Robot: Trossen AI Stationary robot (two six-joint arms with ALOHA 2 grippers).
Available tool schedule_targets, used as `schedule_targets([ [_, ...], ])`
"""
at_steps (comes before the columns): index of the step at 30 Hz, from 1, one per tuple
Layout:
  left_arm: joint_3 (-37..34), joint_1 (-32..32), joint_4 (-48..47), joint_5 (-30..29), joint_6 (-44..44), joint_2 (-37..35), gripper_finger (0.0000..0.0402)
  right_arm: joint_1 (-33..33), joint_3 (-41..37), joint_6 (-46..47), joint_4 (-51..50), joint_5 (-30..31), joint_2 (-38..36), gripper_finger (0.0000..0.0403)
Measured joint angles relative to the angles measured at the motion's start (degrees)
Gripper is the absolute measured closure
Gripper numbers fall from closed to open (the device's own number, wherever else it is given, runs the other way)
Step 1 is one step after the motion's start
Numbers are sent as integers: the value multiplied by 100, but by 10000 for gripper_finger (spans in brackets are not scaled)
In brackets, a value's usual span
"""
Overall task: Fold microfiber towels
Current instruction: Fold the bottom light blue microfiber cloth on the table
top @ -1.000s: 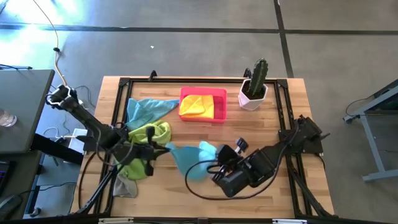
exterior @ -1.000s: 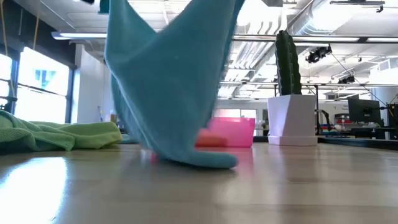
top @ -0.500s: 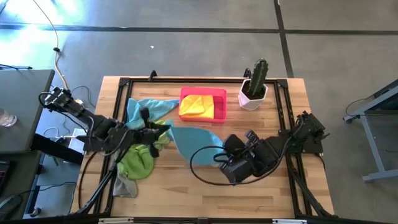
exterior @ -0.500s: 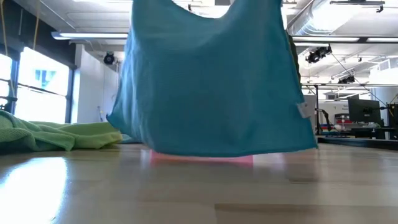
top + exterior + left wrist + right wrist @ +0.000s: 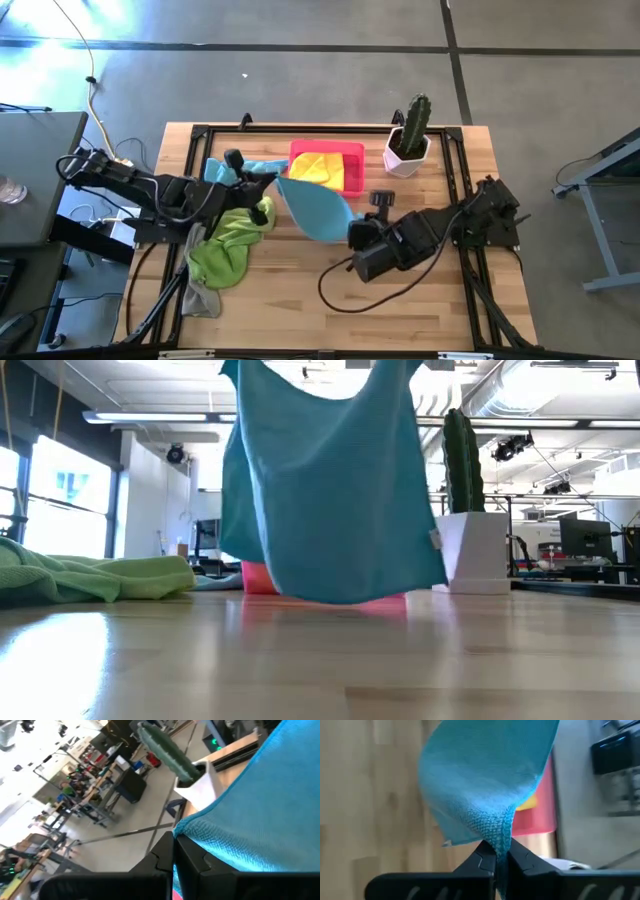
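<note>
A: Where's the blue towel [image 5: 312, 208]?

B: In the air, stretched between both grippers. Left gripper [image 5: 272, 181] is pinched shut on one top corner, right gripper [image 5: 356, 215] is clamped on the other. The low view shows its bottom hem hanging just above the table [image 5: 300, 300].

A: Edges?

B: The top edge sags between the grips; a small tag sits on the right side edge. The hem hangs in front of the pink tray [image 5: 352, 172], which holds the yellow towel [image 5: 318, 168].

A: Room to move?

B: Bare wood along the near side and to the right front. The left is crowded: green towels [image 5: 228, 245] piled there, a grey towel [image 5: 200, 298] at the near-left edge, a second blue towel [image 5: 258, 167] behind the left gripper. The potted cactus [image 5: 410, 135] stands at the far right, beside the tray.
</note>
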Motion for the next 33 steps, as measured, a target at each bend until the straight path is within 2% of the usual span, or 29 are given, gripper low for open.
schedule_targets([
  [5, 0, 282, 408, 403, 203, 0, 401, -278, -2, 103, -1, 133, -263, 403],
  [8, 0, 339, 361, 589, -10, 0, 401, -420, -1, 770, -7, 100, -381, 403],
  [10, 0, 324, 3, 733, -381, 0, 401, -476, -60, 1251, 10, -261, -382, 403],
  [12, 0, 280, -672, 1176, -912, -2, 401, -479, -268, 1513, 22, -774, -359, 403],
  [15, -133, 143, -1595, 2200, -2140, 45, 401, -337, -886, 1868, 288, -1187, -302, 403],
  [18, -584, -125, -1880, 3113, -3052, 98, 401, -105, -1747, 1962, 1330, -1644, -302, 403],
  [21, -1120, -545, -1476, 3707, -3727, 291, 401, 178, -2594, 1794, 2594, -2070, -298, 403],
  [23, -1442, -850, -1376, 3813, -4067, 439, 401, 340, -3083, 1618, 3563, -2206, -295, 403],
  [27, -1775, -1408, -737, 3714, -4698, 840, 401, 587, -3694, 1202, 4871, -2544, -287, 403],
  [33, -1802, -2039, 160, 3787, -5270, 1481, 401, 671, -3974, 1935, 5491, -3674, -287, 403],
])
